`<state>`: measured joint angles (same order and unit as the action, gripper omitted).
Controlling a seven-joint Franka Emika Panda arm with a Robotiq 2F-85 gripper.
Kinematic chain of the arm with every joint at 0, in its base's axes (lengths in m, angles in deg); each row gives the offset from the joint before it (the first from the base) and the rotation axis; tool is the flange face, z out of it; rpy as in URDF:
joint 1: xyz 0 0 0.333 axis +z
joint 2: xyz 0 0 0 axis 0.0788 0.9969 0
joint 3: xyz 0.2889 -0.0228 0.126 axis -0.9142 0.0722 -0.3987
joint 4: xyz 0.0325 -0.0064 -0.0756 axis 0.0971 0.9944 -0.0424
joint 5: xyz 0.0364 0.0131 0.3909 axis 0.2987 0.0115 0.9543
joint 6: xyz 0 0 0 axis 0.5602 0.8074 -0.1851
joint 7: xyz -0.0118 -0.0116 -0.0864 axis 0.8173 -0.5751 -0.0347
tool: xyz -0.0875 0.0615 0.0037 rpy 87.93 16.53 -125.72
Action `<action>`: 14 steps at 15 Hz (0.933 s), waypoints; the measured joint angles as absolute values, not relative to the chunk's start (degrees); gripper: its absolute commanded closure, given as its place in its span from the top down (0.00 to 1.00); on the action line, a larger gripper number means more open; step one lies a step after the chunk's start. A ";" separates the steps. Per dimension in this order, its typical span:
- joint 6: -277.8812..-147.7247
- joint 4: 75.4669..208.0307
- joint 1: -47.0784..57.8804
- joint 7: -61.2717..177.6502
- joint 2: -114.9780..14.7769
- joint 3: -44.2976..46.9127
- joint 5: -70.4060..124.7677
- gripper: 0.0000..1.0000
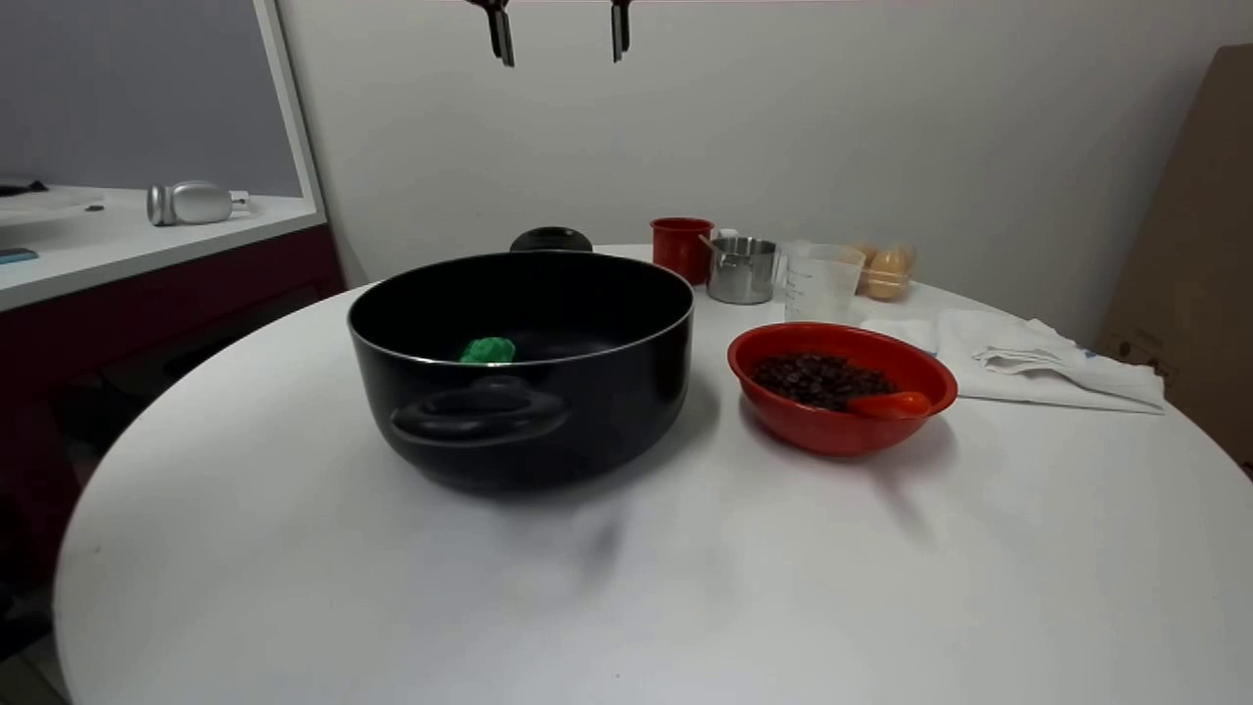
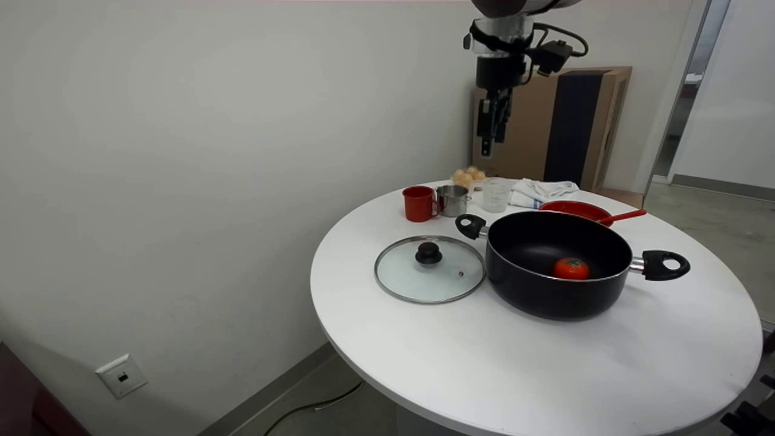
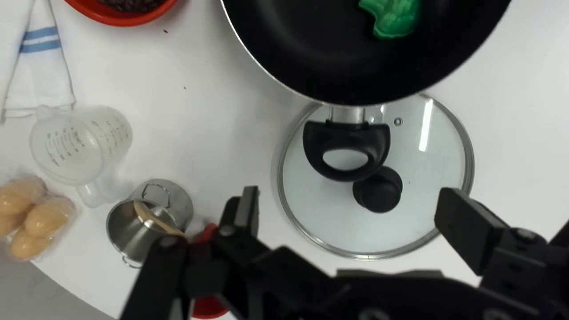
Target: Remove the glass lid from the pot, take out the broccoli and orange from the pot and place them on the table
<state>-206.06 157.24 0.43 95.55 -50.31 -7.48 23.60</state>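
white table (image 2: 514,363), lid (image 2: 431,277) already off, so i'd say time to fish stuff out. next move: get over the pot (image 2: 557,301), reach down in and pinch one. near right in an exterior view: black pot, tomato (image 2: 571,268) (shiny red, green top) and bumpy green broccoli (image 3: 397,20) inside. clear lid lies flat just left of it. farther back, gripper (image 1: 562,63) hangs high, spread wide, holding nothing.

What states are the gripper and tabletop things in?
Gripper: open, empty
Pot: uncovered
Lid: off, flat on the table
Broccoli: in the pot
Tomato: in the pot
Bowl: holding beans and a spoon
Measuring cup: upright
Steel cup: upright, utensil inside
Mug: upright
Towel: folded
Eggs: packaged
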 measured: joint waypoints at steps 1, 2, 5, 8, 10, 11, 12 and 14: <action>-206.27 158.42 0.85 95.28 -50.26 -7.29 21.82 1.00; -206.69 160.05 1.29 95.03 -50.16 -7.18 20.22 1.00; -209.54 166.96 2.54 94.65 -49.95 -7.14 16.49 1.00; -212.83 173.02 3.43 94.00 -49.59 -7.12 13.40 1.00; -214.48 176.01 3.70 92.80 -49.24 -6.87 11.18 1.00; -215.22 177.20 3.73 92.10 -49.04 -6.58 10.09 1.00; -216.11 178.25 3.72 91.61 -48.80 -6.16 9.18 1.00; -219.08 180.25 3.42 91.53 -48.31 -5.19 7.72 1.00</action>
<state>-219.08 180.25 3.42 91.53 -48.31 -5.19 7.72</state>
